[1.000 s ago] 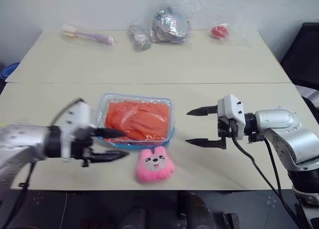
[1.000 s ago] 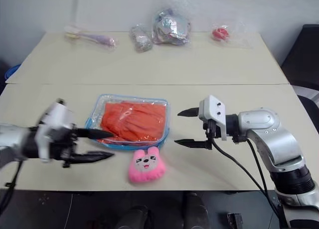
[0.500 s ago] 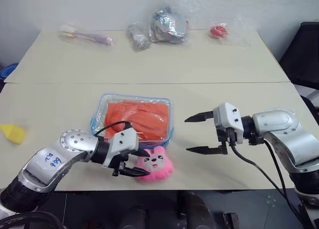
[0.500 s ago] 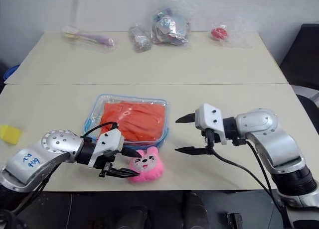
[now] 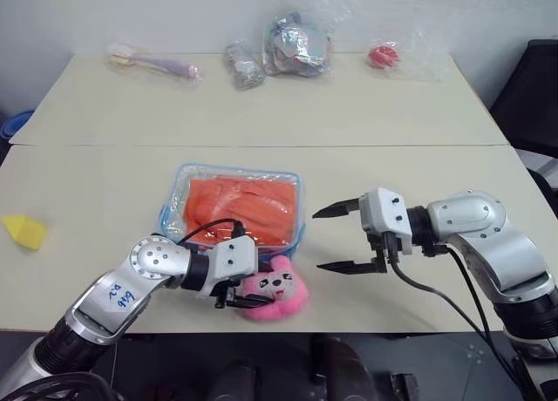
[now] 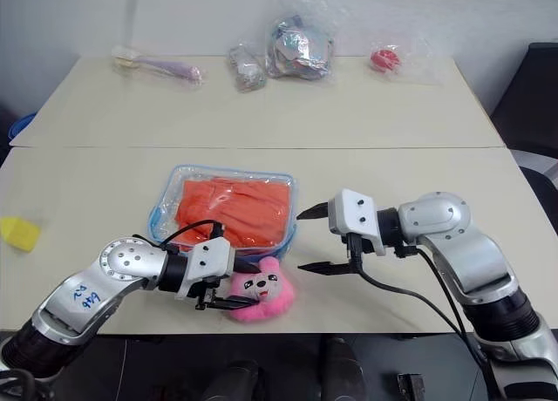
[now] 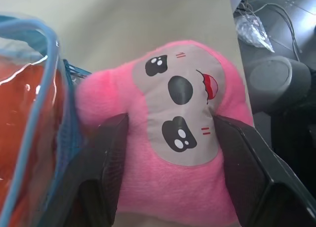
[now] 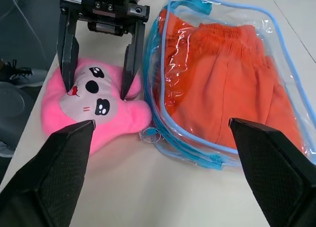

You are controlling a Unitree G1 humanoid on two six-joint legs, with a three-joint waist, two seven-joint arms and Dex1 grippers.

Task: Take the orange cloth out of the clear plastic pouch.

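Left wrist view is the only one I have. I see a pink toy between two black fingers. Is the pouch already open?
Observer: Cannot tell; the orange cloth is inside the clear plastic pouch.
Operator: Where is the other gripper?
Observer: The right gripper hovers open, on the pouch's right side, holding nothing.
Operator: Do my fingers grip the toy?
Observer: The left gripper straddles the pink plush toy, fingers against its sides.

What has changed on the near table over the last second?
The left gripper swung in from the left and now straddles the pink plush toy. The right gripper stayed open, drifting slightly toward the clear plastic pouch. The pouch and the orange cloth inside stayed put.
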